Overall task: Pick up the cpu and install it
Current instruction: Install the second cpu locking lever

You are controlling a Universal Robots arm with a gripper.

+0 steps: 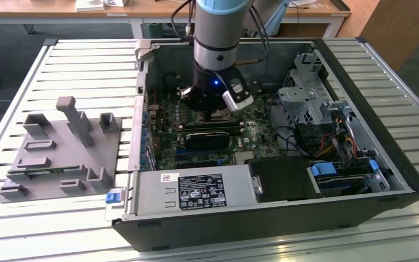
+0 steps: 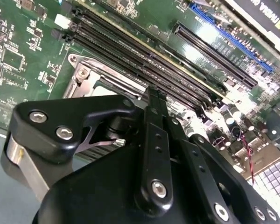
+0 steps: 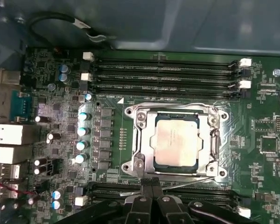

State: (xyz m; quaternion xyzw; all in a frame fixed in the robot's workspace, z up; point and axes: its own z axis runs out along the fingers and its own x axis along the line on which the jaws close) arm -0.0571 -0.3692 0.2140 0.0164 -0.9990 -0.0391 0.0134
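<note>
In the exterior view the tool hangs inside the open computer case, low over the motherboard. In the second wrist view its fingers are pressed together, holding nothing. In the first wrist view the cpu already lies seated in the socket; placement appears done, the socket frame lying down around it.

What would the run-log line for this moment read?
cpu: seated in motherboard socket | gripper: shut, holding nothing, at socket edge | computer case: open
</note>
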